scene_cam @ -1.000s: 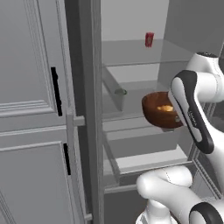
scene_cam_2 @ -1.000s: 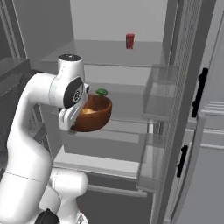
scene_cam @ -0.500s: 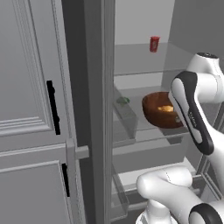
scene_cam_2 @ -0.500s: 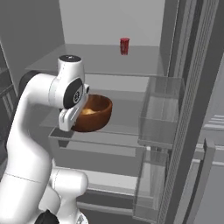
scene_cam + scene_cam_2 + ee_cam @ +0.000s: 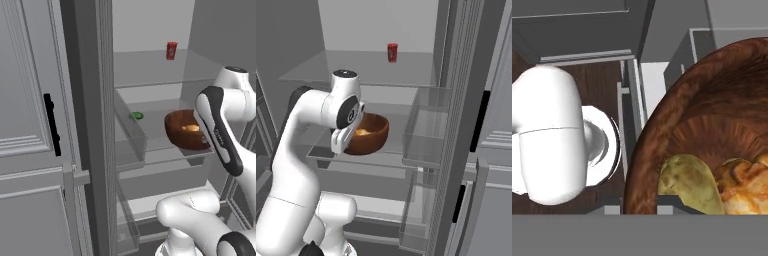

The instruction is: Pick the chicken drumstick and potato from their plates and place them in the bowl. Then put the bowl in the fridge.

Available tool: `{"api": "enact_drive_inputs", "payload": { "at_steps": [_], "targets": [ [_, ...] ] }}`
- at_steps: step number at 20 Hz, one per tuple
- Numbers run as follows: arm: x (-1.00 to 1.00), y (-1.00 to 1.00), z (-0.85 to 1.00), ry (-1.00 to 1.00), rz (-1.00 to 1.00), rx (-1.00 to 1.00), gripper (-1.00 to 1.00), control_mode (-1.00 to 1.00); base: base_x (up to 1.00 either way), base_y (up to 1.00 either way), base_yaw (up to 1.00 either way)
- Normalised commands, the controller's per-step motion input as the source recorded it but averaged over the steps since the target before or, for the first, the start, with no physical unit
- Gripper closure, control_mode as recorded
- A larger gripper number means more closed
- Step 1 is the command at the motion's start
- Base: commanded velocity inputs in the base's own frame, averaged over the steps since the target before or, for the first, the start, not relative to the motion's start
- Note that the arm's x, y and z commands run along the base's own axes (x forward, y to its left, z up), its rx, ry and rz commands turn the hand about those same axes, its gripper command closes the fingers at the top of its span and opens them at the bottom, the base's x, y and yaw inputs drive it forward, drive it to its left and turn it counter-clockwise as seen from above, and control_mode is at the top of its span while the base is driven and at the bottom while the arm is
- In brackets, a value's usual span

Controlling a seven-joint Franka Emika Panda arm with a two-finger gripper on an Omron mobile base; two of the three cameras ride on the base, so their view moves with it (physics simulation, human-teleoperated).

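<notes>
Bowl (image 5: pixel 185 131) in reddish-brown sits at the centre right of the left base view, level with the middle glass shelf (image 5: pixel 150 152) of the open fridge (image 5: pixel 150 75), partly hidden by the robot's white forearm. In the right base view the bowl (image 5: pixel 368 134) lies left of centre, just behind the arm's wrist, over the same shelf (image 5: pixel 356 159); whether it rests on the glass or hangs just above it cannot be told. The hand is hidden behind the wrist in both base views, so whether it is closed on the bowl cannot be told. In the hand view the bowl's (image 5: pixel 712 115) inside fills the right half, with the olive-yellow potato (image 5: pixel 687 185) at the lower centre touching the golden-orange chicken drumstick (image 5: pixel 742 187) at the lower right. A small red can (image 5: pixel 171 50) stands on the upper shelf, near the top centre of the right base view too (image 5: pixel 392 52). A small green thing (image 5: pixel 136 116) lies at the back of the middle shelf. A clear door bin (image 5: pixel 428 135) shows right of centre in the right base view.
</notes>
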Motion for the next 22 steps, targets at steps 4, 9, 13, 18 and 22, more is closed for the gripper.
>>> {"api": "enact_drive_inputs", "payload": {
  "at_steps": [4, 9, 13, 18, 22],
  "targets": [
    [0.59, -0.21, -0.62, 0.0, 0.0, 0.0, 1.0, -1.0, 0.0, 0.0, 0.0],
    [0.88, -0.08, -0.34, -0.03, 0.0, 0.02, 1.0, -1.0, 0.0, 0.0, 0.0],
    [1.0, -0.04, -0.43, -0.03, 0.0, 0.04, 1.0, -1.0, 0.0, 0.0, 0.0],
    [0.82, -0.04, -0.69, -0.04, 0.01, 0.02, 1.0, -1.0, 0.0, 0.0, 0.0],
    [0.47, 0.0, -0.49, -0.06, 0.0, 0.0, 1.0, -1.0, 0.0, 0.0, 0.0]
  ]
}}
